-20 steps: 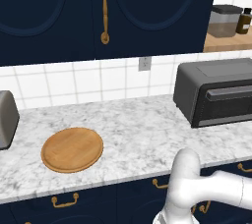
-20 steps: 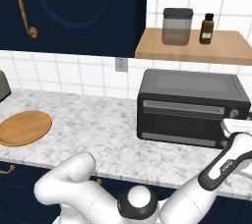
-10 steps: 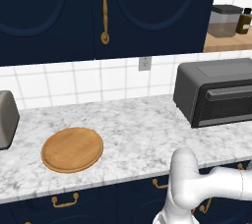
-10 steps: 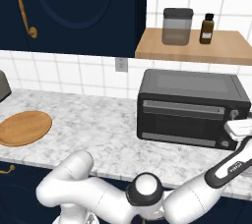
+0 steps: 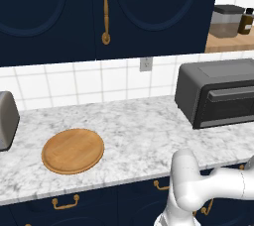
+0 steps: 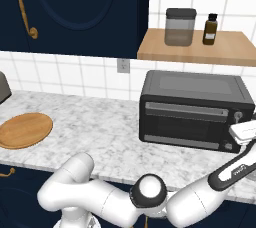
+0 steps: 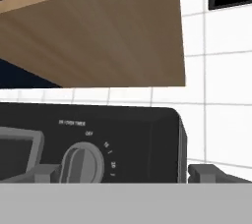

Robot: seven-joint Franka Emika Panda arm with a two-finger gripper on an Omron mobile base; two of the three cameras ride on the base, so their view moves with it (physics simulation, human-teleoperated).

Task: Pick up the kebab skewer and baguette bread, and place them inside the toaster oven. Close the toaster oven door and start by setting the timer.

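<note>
The toaster oven (image 6: 192,109) stands dark grey on the counter's right, and it also sits at the right of the left base view (image 5: 213,93). Its door (image 6: 187,127) is shut, with the bar handle (image 6: 192,111) across the top. My gripper (image 6: 243,132) hovers in front of the oven's right end. In the hand view my gripper (image 7: 118,175) is open, its fingertips (image 7: 47,174) wide apart with nothing between them. The timer knob (image 7: 82,165) lies just beyond them, toward the left tip. The kebab skewer and baguette bread are out of view.
A round wooden board (image 5: 73,150) lies on the marble counter (image 5: 139,131) at the left, with a silver toaster (image 5: 6,121) beyond it. Above the oven a wooden shelf (image 6: 197,49) carries a jar (image 6: 180,27) and a brown bottle (image 6: 211,29).
My arm has swung a little. The hand has edged right and slightly down at the oven's right end. The gripper stays open.
</note>
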